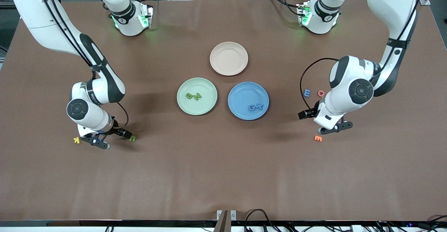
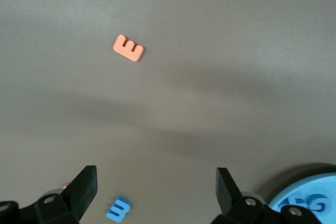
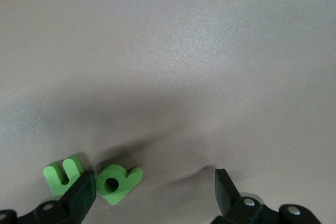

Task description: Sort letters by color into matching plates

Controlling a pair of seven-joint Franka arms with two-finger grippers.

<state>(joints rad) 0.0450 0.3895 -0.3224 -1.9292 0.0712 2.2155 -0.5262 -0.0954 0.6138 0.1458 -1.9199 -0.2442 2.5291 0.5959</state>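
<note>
Front view, green plate [image 1: 197, 96] holding letters B, N [image 1: 193, 96]

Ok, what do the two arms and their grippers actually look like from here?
Both arms are glossy white with black joint bands, round dark grey joint caps and small dark lettering. Black cables run along each and loop near the wrists. Green lights glow at both bases. The left gripper and right gripper have black two-finger jaws with silver screws.
</note>
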